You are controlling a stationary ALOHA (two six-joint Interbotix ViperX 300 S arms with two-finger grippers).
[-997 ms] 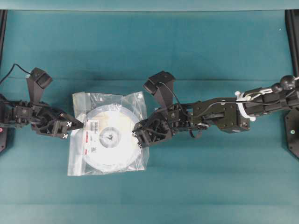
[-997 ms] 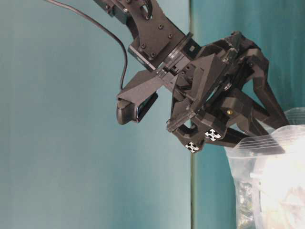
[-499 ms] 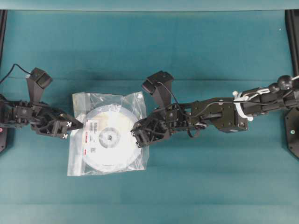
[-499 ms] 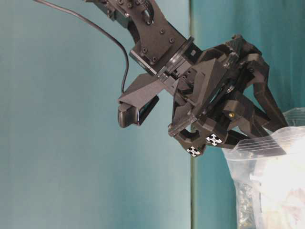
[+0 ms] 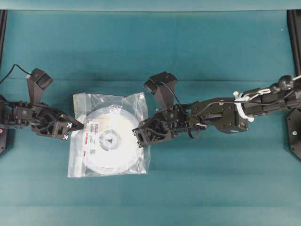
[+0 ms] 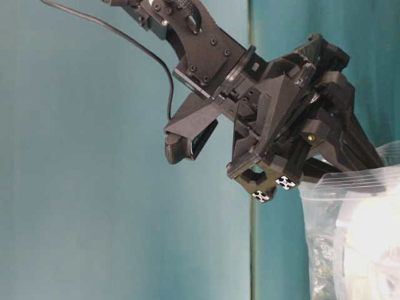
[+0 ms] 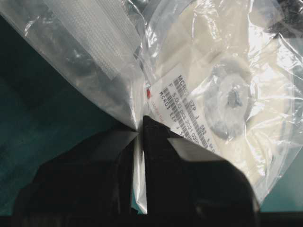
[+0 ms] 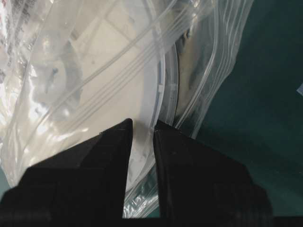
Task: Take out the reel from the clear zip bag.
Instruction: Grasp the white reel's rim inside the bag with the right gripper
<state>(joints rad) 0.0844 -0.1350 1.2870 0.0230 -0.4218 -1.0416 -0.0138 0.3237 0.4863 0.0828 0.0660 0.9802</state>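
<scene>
On the teal bench (image 5: 197, 42), the left end effector (image 5: 81, 126) pinches the left edge of the clear zip bag (image 5: 80, 160) that encloses the reel (image 5: 111, 139), while the right end effector (image 5: 137, 137) clamps the reel's right rim at the bag's opposite side.

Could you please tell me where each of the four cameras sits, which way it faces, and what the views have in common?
Overhead exterior: above the table, facing straight down; both arms show, left hand and right hand at opposite edges of the clear zip bag.
Table-level exterior: low beside the table, facing sideways; one hand at the bag's top edge.
Left wrist: on the left arm, looking along its fingers, pinched on bag film.
Right wrist: on the right arm, looking along its fingers, closed at the reel rim.
Shared: every view shows the bag; three clearly show the reel.
</scene>
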